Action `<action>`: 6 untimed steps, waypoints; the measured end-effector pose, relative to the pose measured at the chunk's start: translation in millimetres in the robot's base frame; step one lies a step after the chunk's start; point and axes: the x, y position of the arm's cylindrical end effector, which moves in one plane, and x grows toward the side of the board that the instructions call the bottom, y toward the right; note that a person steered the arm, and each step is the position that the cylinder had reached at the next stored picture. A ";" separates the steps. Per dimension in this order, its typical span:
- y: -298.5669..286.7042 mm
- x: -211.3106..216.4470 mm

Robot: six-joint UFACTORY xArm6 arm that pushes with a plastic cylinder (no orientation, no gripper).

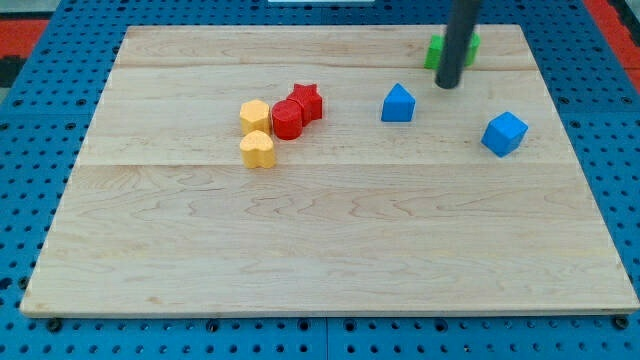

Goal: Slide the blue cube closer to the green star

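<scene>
The blue cube sits at the view's right on the wooden board. The green star lies near the view's top right, partly hidden behind my rod. My tip rests just below the green star, up and to the left of the blue cube and apart from it. A second blue block, with a peaked top, lies to the left of my tip.
A red star and a red cylinder touch each other left of centre. A yellow hexagon and a yellow heart-like block sit beside them. The board's edges meet a blue pegboard surround.
</scene>
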 end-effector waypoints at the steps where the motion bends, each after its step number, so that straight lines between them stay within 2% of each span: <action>1: 46.5 -34.0; 2: 32.1 -69.4; 3: 50.8 -32.0; 4: 114.8 73.6; 5: 93.7 142.1; 6: 20.9 76.5</action>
